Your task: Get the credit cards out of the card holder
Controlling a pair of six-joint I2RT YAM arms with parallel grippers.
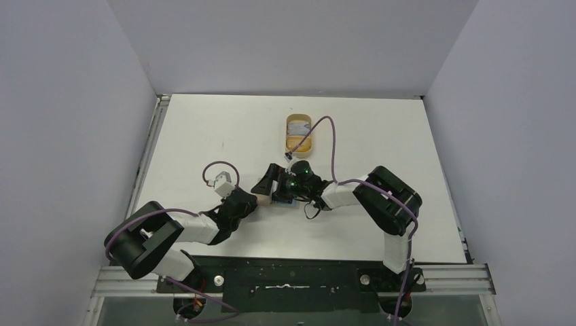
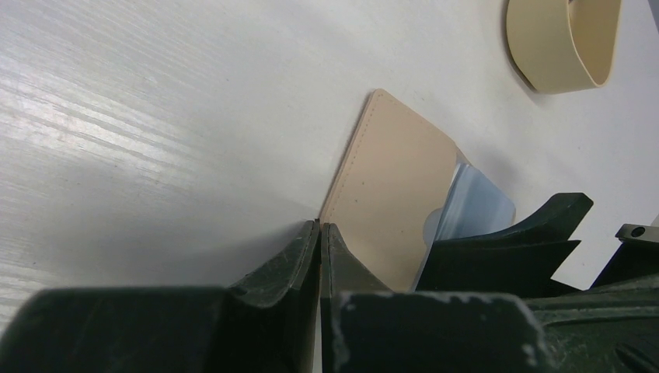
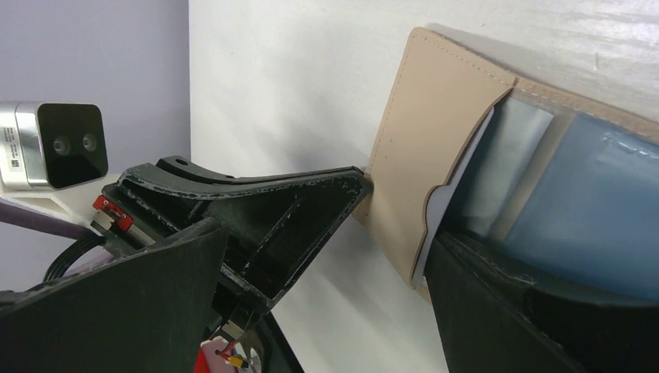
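Note:
The beige card holder [image 2: 388,186] [image 3: 423,140] [image 1: 280,198] lies flat on the white table near its middle. Light blue credit cards [image 2: 480,203] [image 3: 598,194] stick out of its pocket. My left gripper [image 2: 320,225] [image 1: 258,202] is shut, and its tips touch the holder's near corner. My right gripper [image 3: 330,241] [image 1: 277,185] is open and straddles the holder. One of its fingers [image 3: 505,311] rests over the cards at the pocket mouth, while the other stays off the holder's left edge.
An oval tan dish [image 1: 299,134] [image 2: 563,39] with a raised rim stands just beyond the holder. Grey walls close in the table on three sides. A metal rail [image 1: 146,163] runs along the left edge.

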